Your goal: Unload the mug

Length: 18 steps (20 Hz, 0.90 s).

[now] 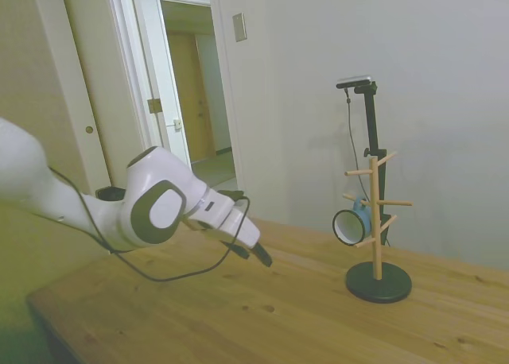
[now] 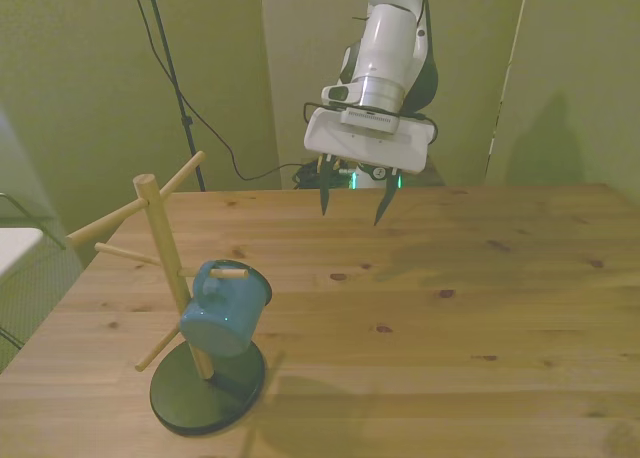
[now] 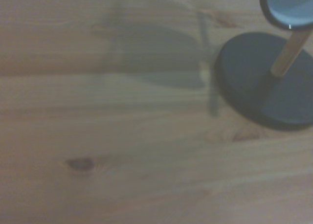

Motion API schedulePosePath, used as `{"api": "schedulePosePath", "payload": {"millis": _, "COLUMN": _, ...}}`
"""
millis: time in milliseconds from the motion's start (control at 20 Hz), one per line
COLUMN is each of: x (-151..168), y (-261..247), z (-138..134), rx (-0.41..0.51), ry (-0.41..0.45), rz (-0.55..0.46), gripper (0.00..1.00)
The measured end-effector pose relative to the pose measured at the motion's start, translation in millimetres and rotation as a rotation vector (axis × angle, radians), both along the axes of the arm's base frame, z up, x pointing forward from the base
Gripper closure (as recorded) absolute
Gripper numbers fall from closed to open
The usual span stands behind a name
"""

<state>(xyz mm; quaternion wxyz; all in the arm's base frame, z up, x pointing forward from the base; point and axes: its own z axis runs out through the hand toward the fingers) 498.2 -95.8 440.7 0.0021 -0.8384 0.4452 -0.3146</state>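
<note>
Mug (image 2: 226, 308): teal, hung by its handle on a lower peg of the rack (image 2: 168, 268), near the desk's (image 2: 450, 318) corner at the front view's left. Side and wrist views show its pale inside; wrist view cuts it to a blurred rim above the dark base (image 3: 259, 77). Gripper (image 2: 354, 200): above the desk, well apart from the rack, fingers spread, empty.

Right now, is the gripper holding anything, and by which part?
Nothing. The gripper is open over the table; the mug hangs by its handle on the rack.
</note>
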Motion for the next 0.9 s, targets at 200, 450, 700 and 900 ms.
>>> {"api": "schedulePosePath", "payload": {"millis": 200, "x": 43, "y": -13, "z": 4, "rx": -0.031, "ry": -0.023, "rz": 0.011, "gripper": 0.0}}
{"api": "schedulePosePath", "payload": {"millis": 450, "x": 62, "y": -29, "z": 13, "rx": -0.098, "ry": -0.099, "rz": -0.062, "gripper": 0.0}}
{"api": "schedulePosePath", "payload": {"millis": 700, "x": 73, "y": -46, "z": 8, "rx": -0.1, "ry": -0.121, "rz": -0.107, "gripper": 0.0}}
{"api": "schedulePosePath", "payload": {"millis": 900, "x": 80, "y": -47, "z": 8, "rx": -0.084, "ry": -0.135, "rz": -0.098, "gripper": 0.0}}
